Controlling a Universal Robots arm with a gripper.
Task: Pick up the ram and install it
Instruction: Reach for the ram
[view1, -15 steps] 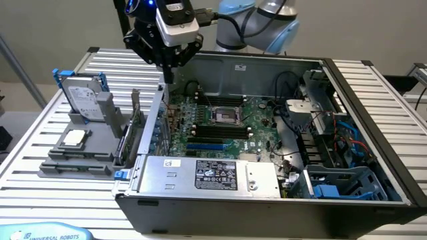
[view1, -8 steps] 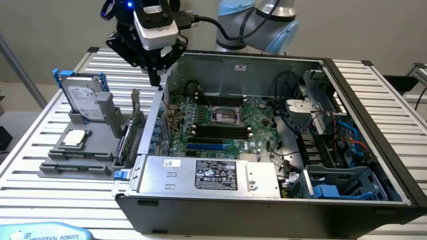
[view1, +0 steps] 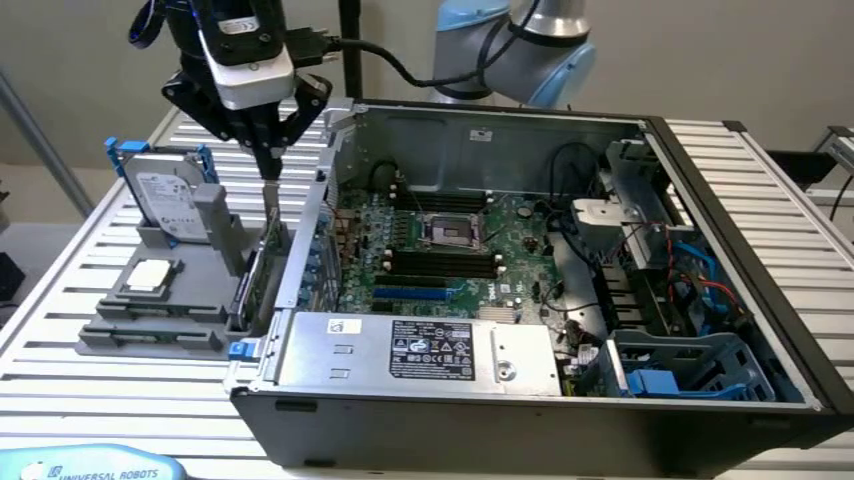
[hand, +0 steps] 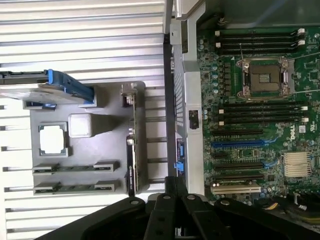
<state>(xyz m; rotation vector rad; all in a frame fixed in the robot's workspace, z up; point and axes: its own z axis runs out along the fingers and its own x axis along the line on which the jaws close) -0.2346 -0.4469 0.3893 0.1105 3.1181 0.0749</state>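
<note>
- The open PC case (view1: 534, 425) takes up the exterior view's right side of the slatted table (view1: 67, 260), with its motherboard (view1: 514, 235) exposed.
- A gray parts holder (view1: 94, 345) sits just beside the case on the exterior view's left, with a hard drive (view1: 167, 195) standing at its far end.
- The gripper (view1: 271, 172) hangs over the holder's case-side edge, fingers pinched together with nothing visibly between them.
- The ram (hand: 75, 168) is parked on edge at the holder's case-side edge, below the gripper.
</note>
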